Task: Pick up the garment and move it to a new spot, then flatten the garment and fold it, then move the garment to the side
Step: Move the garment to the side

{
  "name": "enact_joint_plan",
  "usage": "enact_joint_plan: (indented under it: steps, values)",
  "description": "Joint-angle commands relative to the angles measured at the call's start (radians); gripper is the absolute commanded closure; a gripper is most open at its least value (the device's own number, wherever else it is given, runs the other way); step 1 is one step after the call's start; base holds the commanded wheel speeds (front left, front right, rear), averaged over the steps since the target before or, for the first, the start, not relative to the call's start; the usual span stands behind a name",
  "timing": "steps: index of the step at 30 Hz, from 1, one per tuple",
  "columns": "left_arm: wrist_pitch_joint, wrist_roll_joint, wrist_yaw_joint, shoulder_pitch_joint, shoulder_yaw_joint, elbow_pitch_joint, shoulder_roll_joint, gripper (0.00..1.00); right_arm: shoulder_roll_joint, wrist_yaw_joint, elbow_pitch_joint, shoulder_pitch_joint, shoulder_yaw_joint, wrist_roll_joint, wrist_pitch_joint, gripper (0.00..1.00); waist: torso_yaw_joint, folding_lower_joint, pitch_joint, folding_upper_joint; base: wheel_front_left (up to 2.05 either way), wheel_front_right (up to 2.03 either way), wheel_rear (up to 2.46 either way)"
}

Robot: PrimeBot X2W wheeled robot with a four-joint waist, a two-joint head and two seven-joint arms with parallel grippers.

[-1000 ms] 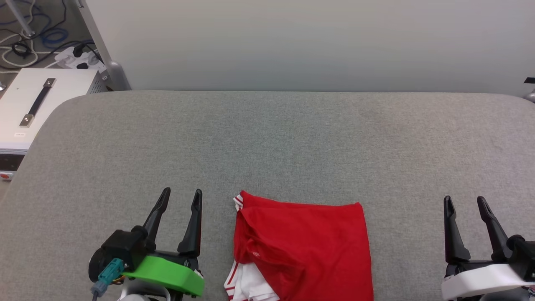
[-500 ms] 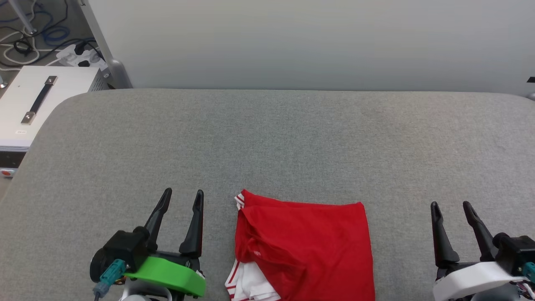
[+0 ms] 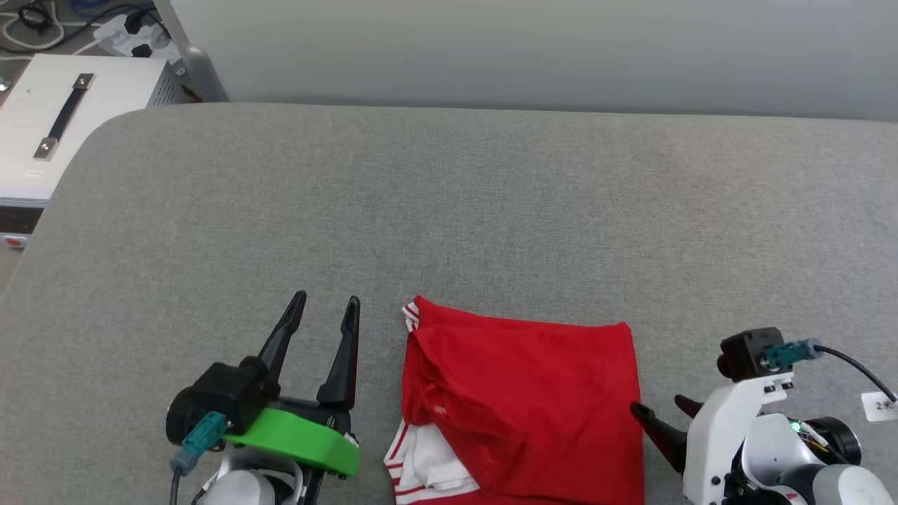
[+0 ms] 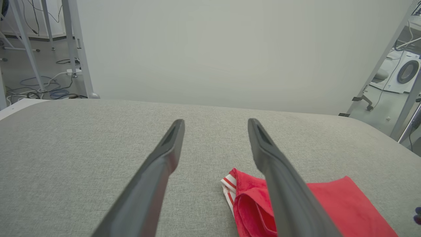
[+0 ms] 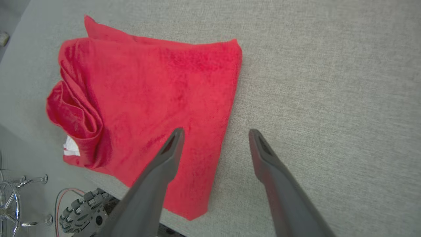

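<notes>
Looking down from the head, we find the garment (image 3: 523,407) folded into a rough red rectangle, lying flat on the grey table (image 3: 449,210). In the right wrist view the garment's near side reaches the table's near edge. A white sleeve with red stripes pokes out at the garment's near-left corner, and a bit of striped trim shows at its far-left corner.

The left gripper (image 3: 327,298) sits just beside the garment's left side, apart from the cloth. Its two fingers are spread wide with nothing between them and point away from us.

The right gripper (image 3: 657,403) is at the garment's right edge, turned toward it. Its fingers are also spread wide and grip nothing. In its wrist view one finger lies over the red cloth and the other over bare table just right of the garment. That finger hangs above the cloth and does not touch it.

A white box (image 3: 70,119) with a dark handle stands well off to the garment's far left.
</notes>
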Motion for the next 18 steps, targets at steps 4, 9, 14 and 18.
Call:
enact_joint_plan:
  steps: [4, 9, 14, 18]
  values:
    - [-0.006, -0.007, -0.003, -0.037, -0.013, 0.006, -0.002, 0.00, 0.023, 0.000, 0.012, -0.047, -0.009, -0.040, 0.110, 0.00, 0.046, 0.0000, 0.052, 0.0000, 0.00, 0.00, 0.00]
    - [-0.006, -0.002, -0.003, -0.056, -0.028, 0.006, 0.000, 0.00, 0.065, 0.000, 0.065, -0.082, -0.025, -0.088, 0.168, 0.00, 0.075, 0.0000, 0.083, 0.0000, 0.00, 0.00, 0.00]
    - [-0.006, -0.004, -0.003, -0.075, -0.030, 0.002, -0.005, 0.00, 0.090, 0.000, 0.122, -0.102, -0.025, -0.098, 0.181, 0.00, 0.101, 0.0000, 0.111, 0.0000, 0.00, 0.00, 0.00]
    - [-0.006, -0.004, -0.003, -0.080, -0.031, 0.003, -0.007, 0.00, 0.095, 0.000, 0.164, -0.101, -0.006, -0.103, 0.180, 0.00, 0.110, 0.0000, 0.122, 0.0000, 0.00, 0.00, 0.00]
